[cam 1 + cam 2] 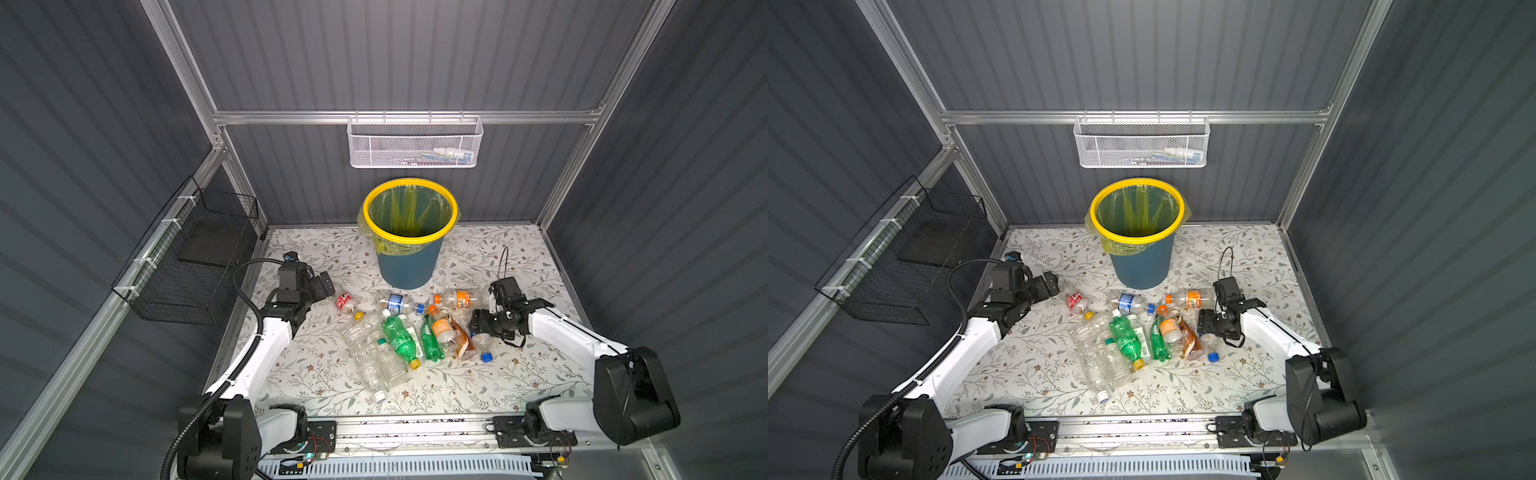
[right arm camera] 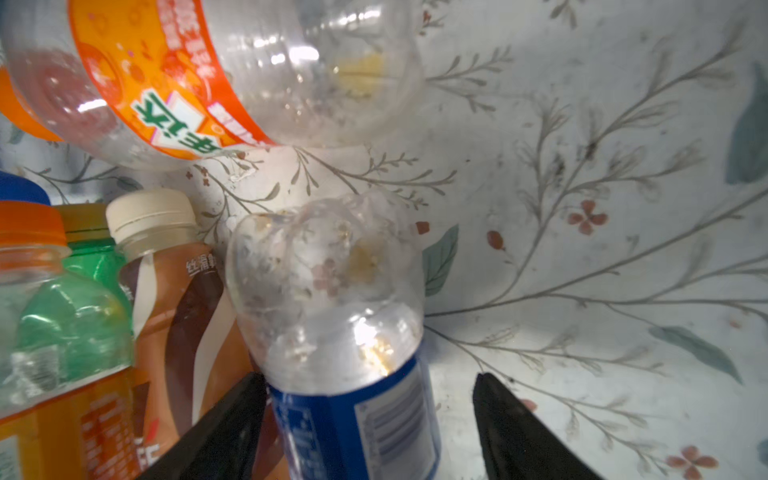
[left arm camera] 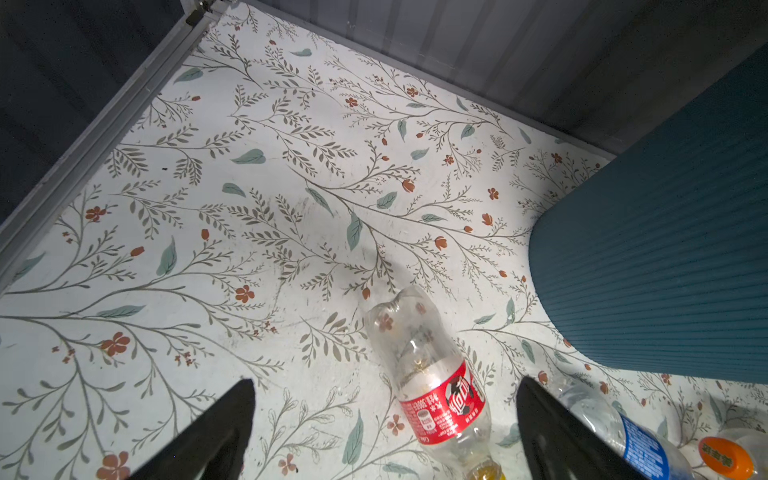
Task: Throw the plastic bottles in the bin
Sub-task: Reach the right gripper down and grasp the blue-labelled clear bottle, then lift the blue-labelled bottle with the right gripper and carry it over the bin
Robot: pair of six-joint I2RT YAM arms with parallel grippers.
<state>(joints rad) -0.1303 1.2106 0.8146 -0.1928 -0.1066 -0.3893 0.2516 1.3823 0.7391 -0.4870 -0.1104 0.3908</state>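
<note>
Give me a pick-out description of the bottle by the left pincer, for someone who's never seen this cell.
Find the dark-blue bin with the yellow rim at the back of the floral table. Just left of its base, apart from the main pile, a clear bottle lies on its side by the open left pincer. It alone has a red label.
</note>
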